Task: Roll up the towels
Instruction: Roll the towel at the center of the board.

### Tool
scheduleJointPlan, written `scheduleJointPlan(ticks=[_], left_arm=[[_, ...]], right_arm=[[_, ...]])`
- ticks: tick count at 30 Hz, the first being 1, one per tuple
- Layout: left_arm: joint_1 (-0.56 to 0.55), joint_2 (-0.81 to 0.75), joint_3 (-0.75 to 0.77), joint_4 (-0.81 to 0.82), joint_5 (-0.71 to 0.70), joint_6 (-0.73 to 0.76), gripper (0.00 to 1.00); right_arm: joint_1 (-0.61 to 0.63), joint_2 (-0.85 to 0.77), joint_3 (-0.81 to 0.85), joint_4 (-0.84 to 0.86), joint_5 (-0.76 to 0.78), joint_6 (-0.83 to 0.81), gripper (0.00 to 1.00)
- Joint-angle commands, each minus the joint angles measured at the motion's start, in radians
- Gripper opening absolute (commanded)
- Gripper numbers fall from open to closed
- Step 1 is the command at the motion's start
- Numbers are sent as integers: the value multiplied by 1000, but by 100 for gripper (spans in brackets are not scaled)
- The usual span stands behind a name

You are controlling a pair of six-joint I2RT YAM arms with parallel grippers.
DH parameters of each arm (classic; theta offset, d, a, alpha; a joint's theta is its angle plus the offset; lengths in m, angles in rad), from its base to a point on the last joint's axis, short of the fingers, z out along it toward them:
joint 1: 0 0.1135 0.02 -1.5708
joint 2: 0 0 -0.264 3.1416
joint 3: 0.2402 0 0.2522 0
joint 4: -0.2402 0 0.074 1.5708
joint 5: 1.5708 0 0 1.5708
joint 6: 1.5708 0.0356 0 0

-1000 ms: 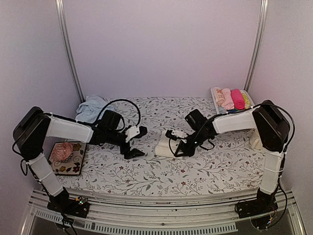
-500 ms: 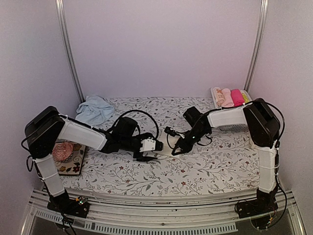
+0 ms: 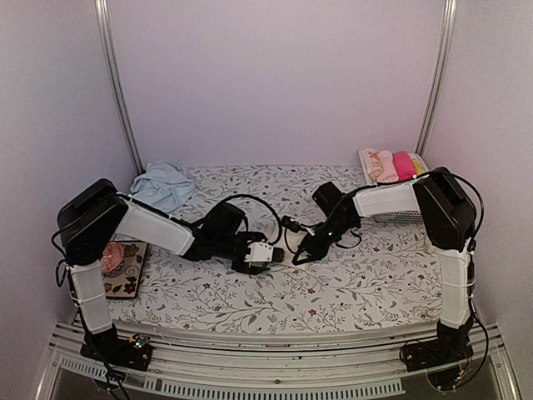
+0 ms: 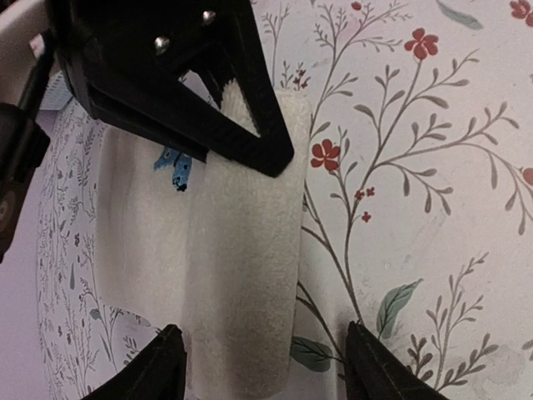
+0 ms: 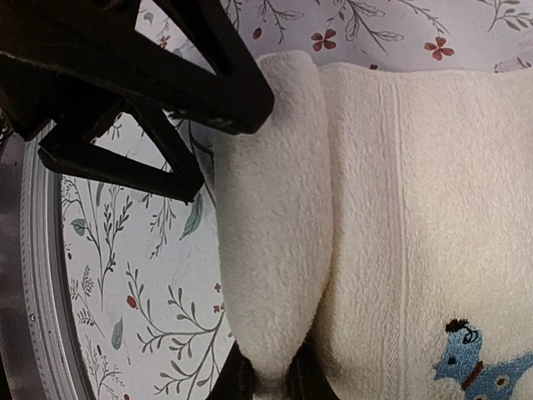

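Towel point(image 4: 241, 250) roll pinched tight in right gripper point(image 5: 271, 377); left gripper point(image 4: 262, 375) open, straddling it. Risk: left could snag the flat layer, unravelling the roll.

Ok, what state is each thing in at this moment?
cream towel: partly rolled
right gripper: shut on the cream towel's rolled edge
left gripper: open, astride the rolled part
light blue towel: crumpled, not rolled
cloths in far bin: rolled

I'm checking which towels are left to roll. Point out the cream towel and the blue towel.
cream towel point(image 5: 275, 225), right wrist view, on its rolled edge.
blue towel point(image 3: 162, 185), top view, middle of the crumpled heap.
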Motion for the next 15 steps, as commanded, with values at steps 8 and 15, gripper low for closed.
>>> scheduleJointPlan(ticks=[8,15], left_arm=[[-33,115,89,-62,-72,-17,48],[-32,115,121,-135,-48,-33,19]], right_arm=[[1,40,-3,-59,-6,-7,9],[-1,21,-7,-56,22,-4,16]])
